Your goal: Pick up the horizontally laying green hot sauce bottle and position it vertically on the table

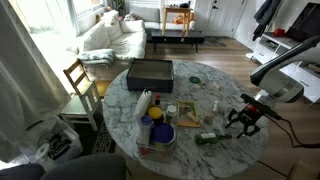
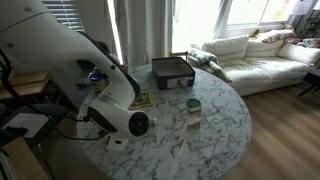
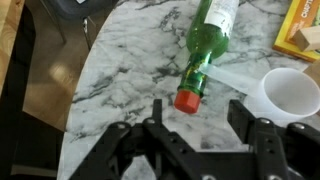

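The green hot sauce bottle [image 3: 207, 45] lies on its side on the marble table [image 3: 120, 70], its red cap [image 3: 186, 101] pointing toward my gripper. In an exterior view the bottle [image 1: 210, 137] lies near the table's front edge [image 1: 215, 160]. My gripper [image 3: 197, 125] is open and empty, and the cap sits just ahead of the gap between the fingers without touching them. In an exterior view the gripper [image 1: 244, 119] hovers just above and beside the bottle. In an exterior view [image 2: 125, 120] the arm hides the bottle.
A white cup [image 3: 291, 92] stands close beside the bottle and a yellow book [image 3: 303, 28] lies beyond it. A black box [image 1: 150, 72], a white bottle [image 1: 144, 103], a blue-and-yellow container [image 1: 160, 130] and a small jar [image 2: 193, 106] are on the table. The table edge [image 3: 75, 110] is near.
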You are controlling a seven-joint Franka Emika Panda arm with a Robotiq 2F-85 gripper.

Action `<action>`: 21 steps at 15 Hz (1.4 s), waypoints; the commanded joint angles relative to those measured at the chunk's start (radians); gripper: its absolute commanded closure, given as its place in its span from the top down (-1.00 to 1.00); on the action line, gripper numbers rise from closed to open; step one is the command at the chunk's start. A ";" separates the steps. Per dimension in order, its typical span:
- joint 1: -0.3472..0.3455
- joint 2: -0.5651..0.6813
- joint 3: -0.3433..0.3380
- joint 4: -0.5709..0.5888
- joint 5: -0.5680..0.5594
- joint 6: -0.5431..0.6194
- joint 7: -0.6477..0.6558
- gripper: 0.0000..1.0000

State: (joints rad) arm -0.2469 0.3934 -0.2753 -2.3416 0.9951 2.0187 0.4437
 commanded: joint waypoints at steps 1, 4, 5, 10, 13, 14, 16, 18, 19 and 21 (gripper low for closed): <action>-0.003 0.008 -0.002 -0.020 0.044 0.019 -0.012 0.15; 0.005 0.011 0.001 -0.030 0.077 0.044 -0.007 0.62; 0.007 0.010 0.003 -0.034 0.088 0.054 -0.005 0.53; 0.016 0.015 0.008 -0.043 0.123 0.073 0.005 -0.33; 0.014 0.027 0.012 -0.038 0.131 0.049 0.014 -0.79; 0.015 0.032 0.011 -0.037 0.133 0.051 0.019 -0.94; 0.016 0.036 0.012 -0.037 0.136 0.051 0.022 -0.87; 0.016 0.041 0.012 -0.034 0.131 0.045 0.029 0.05; 0.016 0.043 0.012 -0.034 0.131 0.043 0.032 0.08; 0.016 0.048 0.013 -0.032 0.132 0.039 0.033 -0.72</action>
State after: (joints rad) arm -0.2370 0.4272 -0.2622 -2.3717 1.1063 2.0606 0.4672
